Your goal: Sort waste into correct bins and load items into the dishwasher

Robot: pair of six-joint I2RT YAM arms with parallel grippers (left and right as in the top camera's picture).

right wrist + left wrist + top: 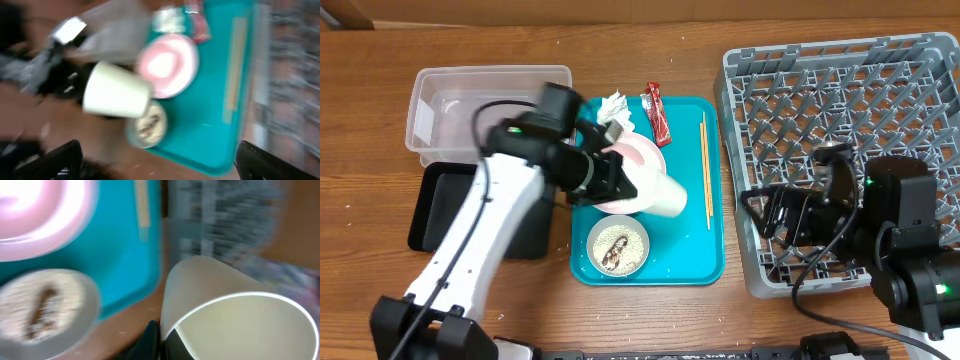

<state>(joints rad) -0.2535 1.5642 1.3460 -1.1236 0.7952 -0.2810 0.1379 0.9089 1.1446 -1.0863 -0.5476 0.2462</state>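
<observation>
My left gripper (625, 185) is shut on the rim of the small white cup (662, 195) and holds it on its side above the teal tray; the left wrist view shows the grip (162, 340) on the cup (235, 315). On the tray lie a pink plate (642, 155), a white bowl (618, 245) of rice and brown scraps, chopsticks (705, 170), a red wrapper (657, 112) and a white tissue (615, 108). My right gripper (765, 215) is open and empty at the left edge of the grey dish rack (860, 110). Its wrist view is blurred.
The clear tub (470, 105) stands at the back left with the black tray (440, 205) in front of it, partly under my left arm. The teal tray (695, 260) lies between these bins and the rack.
</observation>
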